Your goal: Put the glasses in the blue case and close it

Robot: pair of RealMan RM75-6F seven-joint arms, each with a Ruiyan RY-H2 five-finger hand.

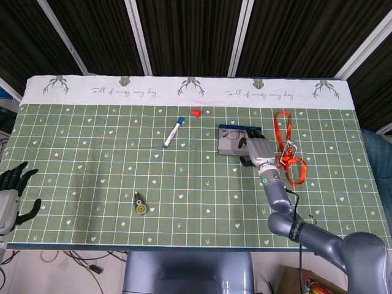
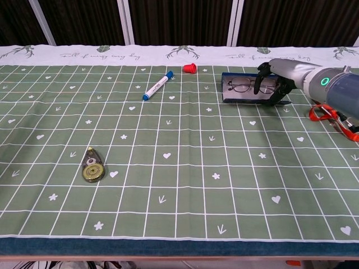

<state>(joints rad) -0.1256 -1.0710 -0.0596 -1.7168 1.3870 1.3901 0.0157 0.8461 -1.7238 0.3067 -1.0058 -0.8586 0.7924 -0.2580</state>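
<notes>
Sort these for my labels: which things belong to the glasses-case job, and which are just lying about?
Job: glasses; blue case, open, glasses inside; right hand at the case.

Lying about: marker; red cap; orange lanyard; tape dispenser; left hand, idle.

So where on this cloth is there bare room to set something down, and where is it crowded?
Bare: the wide middle between the correction tape and the right arm, and the left stretch beyond the marker. Crowded: far right, where the right hand reaches over the blue case holding the glasses, beside the orange lanyard.
</notes>
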